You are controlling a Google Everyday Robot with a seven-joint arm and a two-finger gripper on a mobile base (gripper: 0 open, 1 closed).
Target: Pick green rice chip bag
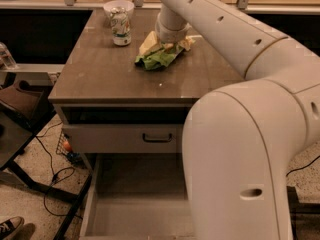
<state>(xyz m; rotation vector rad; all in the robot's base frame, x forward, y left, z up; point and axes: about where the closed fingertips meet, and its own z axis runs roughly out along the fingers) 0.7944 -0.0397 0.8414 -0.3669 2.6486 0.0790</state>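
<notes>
Cabinet [115, 79] w/ open drawer [140, 216], speckled flr [27, 201]

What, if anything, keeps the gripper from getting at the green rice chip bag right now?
Probably nothing, so yes. The gripper hangs right over the far end of the green rice chip bag; the drink can stands clear to its left.
</notes>
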